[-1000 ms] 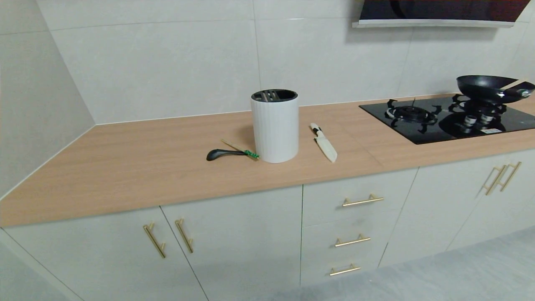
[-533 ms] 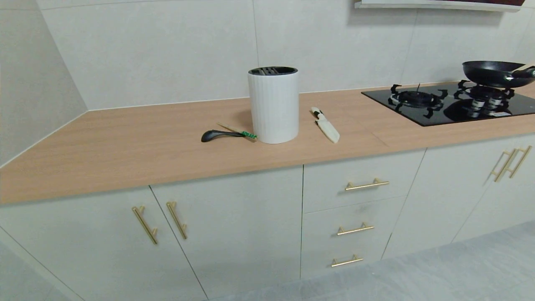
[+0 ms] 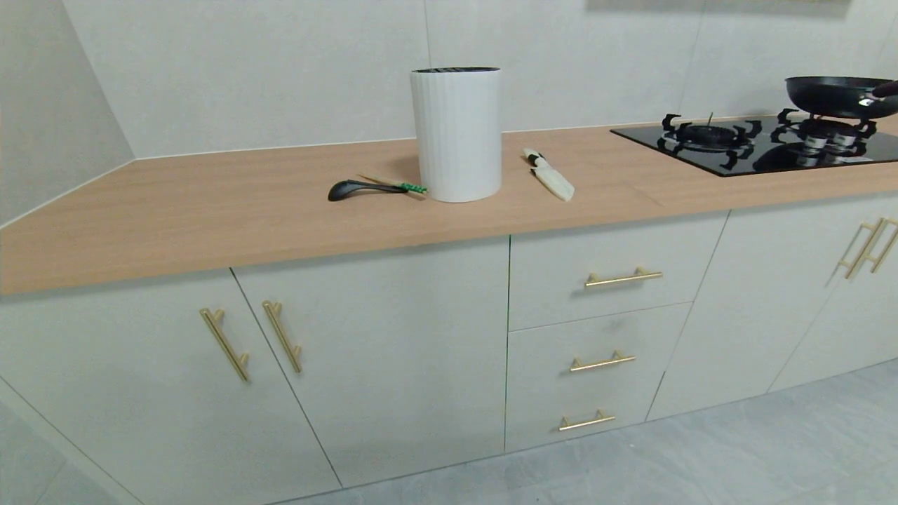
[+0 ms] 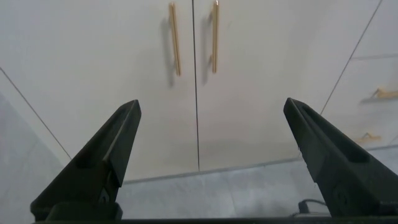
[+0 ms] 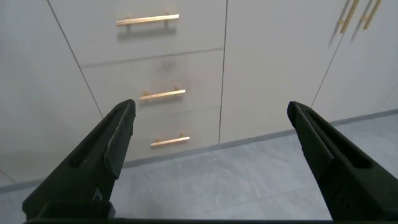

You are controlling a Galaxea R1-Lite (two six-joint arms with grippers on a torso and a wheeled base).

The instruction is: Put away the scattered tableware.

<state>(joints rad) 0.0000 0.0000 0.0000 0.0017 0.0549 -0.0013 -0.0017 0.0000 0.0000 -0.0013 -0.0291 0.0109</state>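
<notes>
Camera shift since the last frame: the whole head view has dropped, so the counter sits higher in frame and more floor shows. The tableware keeps its layout (no item displaced relative to the others).

Surface: wooden countertop (image 3: 210,210) runs across the upper half of the frame, with pale wall tiles (image 3: 266,70) behind. Pale cabinet doors (image 3: 393,351) and a stack of three drawers (image 3: 617,280) with gold bar handles are below, and grey floor tiles (image 3: 701,456) at lower right.

Task items, centre of frame: a white ribbed holder (image 3: 457,133) stands upright. A black spoon (image 3: 351,189) and chopsticks (image 3: 393,185) lie just left of it. A pale knife (image 3: 551,179) lies to its right, apart from it.

Upper right: black hob (image 3: 758,151) carrying a dark pan (image 3: 831,95).

Left gripper (image 4: 211,104): fingers spread wide, nothing between them, facing a pair of cabinet doors with two upright gold handles (image 4: 176,38).

Right gripper (image 5: 211,104): likewise wide open and empty, facing drawer fronts with gold handles (image 5: 147,20) and the floor.

Hard to make out:
- The holder's top is seen nearly edge-on, so its inside is not visible.
- Cannot tell whether the chopstick ends touch the holder's base.
- The pan handle is cut off at the right edge of the frame.
</notes>
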